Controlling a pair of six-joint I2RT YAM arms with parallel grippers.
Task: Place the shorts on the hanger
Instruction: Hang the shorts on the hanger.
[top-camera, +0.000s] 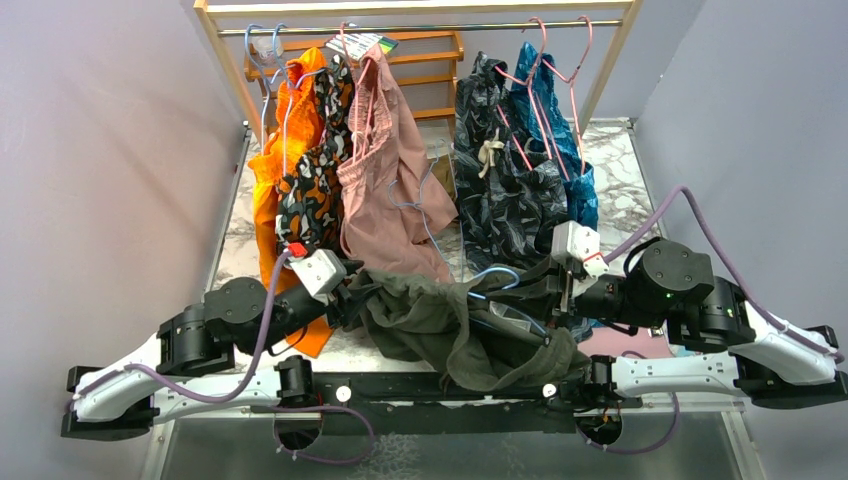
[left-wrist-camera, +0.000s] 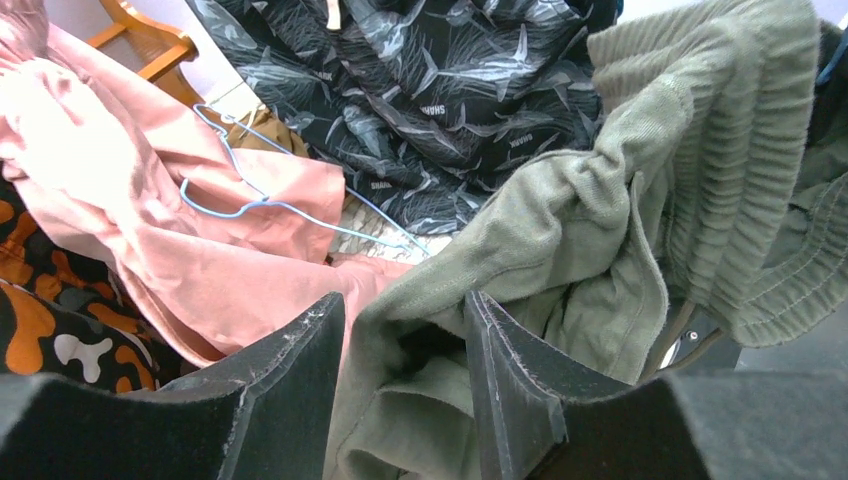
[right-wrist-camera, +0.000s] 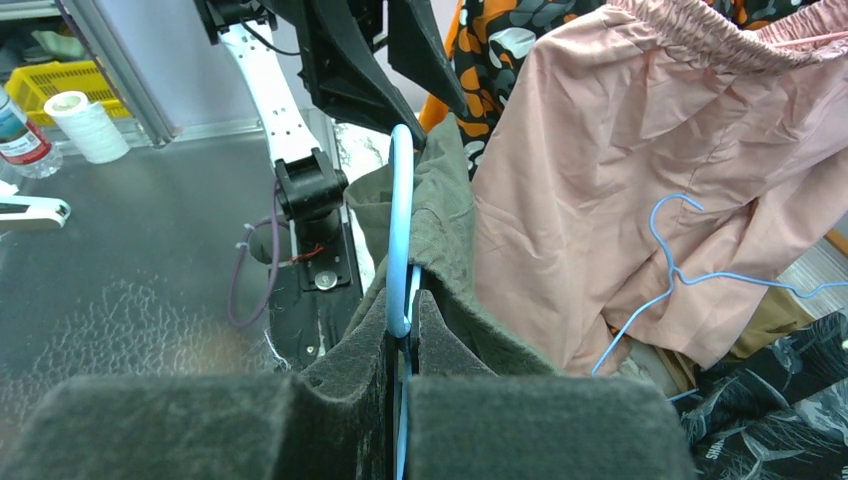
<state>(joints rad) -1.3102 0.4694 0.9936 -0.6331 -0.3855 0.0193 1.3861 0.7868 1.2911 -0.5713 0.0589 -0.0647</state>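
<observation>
The olive shorts sag between both arms, long axis left to right. The right gripper pinches the light-blue hanger, its wire pointing toward the left gripper, whose fingers stand half-apart around the cloth

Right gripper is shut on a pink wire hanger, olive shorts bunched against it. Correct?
Not quite. The hanger in the right gripper is light blue, not pink; the right wrist view shows the blue wire pinched in the shut gripper, with the olive shorts bunched against it.
</observation>
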